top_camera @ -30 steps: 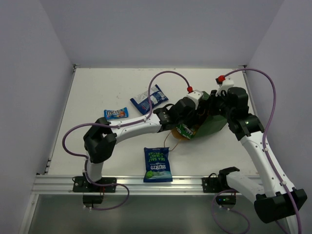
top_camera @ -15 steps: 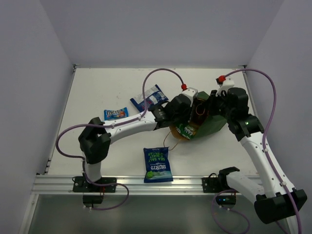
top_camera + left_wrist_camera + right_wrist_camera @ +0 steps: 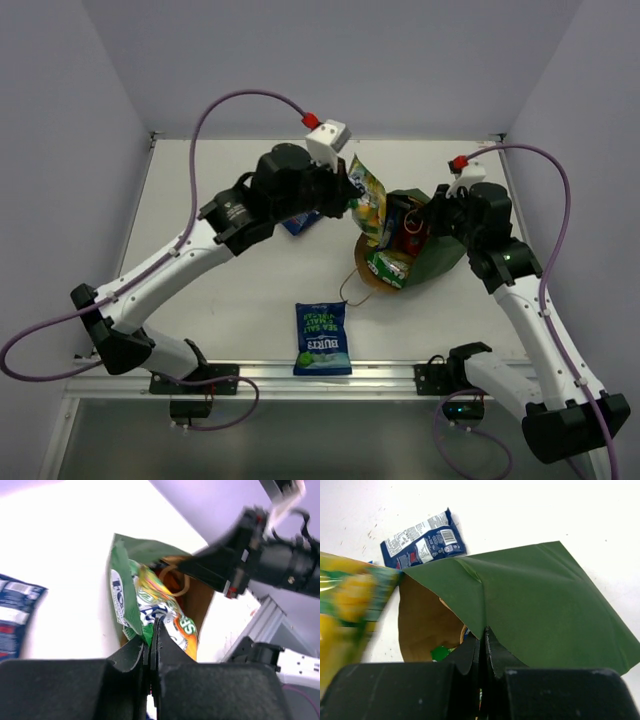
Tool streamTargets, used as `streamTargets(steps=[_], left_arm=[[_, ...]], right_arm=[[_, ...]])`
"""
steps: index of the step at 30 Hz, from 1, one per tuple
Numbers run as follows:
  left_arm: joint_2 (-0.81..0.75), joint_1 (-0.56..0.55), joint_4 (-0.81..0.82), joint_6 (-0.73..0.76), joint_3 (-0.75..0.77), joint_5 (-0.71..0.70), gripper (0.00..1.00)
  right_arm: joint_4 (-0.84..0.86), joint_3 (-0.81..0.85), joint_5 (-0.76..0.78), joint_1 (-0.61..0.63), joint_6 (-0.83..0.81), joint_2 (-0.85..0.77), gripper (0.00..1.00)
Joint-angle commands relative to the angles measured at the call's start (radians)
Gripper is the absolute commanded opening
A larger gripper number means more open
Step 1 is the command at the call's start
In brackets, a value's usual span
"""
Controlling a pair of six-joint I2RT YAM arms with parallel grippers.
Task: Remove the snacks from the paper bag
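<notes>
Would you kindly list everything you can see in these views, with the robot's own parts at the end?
paper bag: one, dark green with brown inside, lying right of the table's centre
yellow-green packet: one, yellow and green, held in the air above the bag's mouth
green-white packet: one, green and white, at the bag's mouth
dark blue crisp bag: one, dark blue, flat near the table's near edge
blue packet: one, blue and white, on the table beyond the bag
table: one, white
left claw: shut on the yellow-green packet
right claw: shut on the paper bag's edge

White table (image 3: pixel 420 320): dark blue crisp bag (image 3: pixel 322 338) at front edge; paper bag (image 3: pixel 432 262) mid-right; blue packet (image 3: pixel 422 545) nearby.
</notes>
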Motion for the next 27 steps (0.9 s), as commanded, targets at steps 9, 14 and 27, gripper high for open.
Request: streamTargets(steps=[9, 14, 27], left_arm=[[-0.126, 0.503, 0.059, 0.072, -0.083, -0.086, 0.0], [-0.017, 0.75, 0.274, 0.024, -0.217, 0.02, 0.0], [0.255, 0.974, 0.595, -0.126, -0.422, 0.127, 0.14]], right_arm=[[-0.026, -0.003, -0.007, -0.01, 0.035, -0.025, 0.0], [-0.021, -0.006, -0.038, -0.008, 0.03, -0.033, 0.0], [-0.016, -0.012, -0.089, -0.008, 0.02, -0.021, 0.0]])
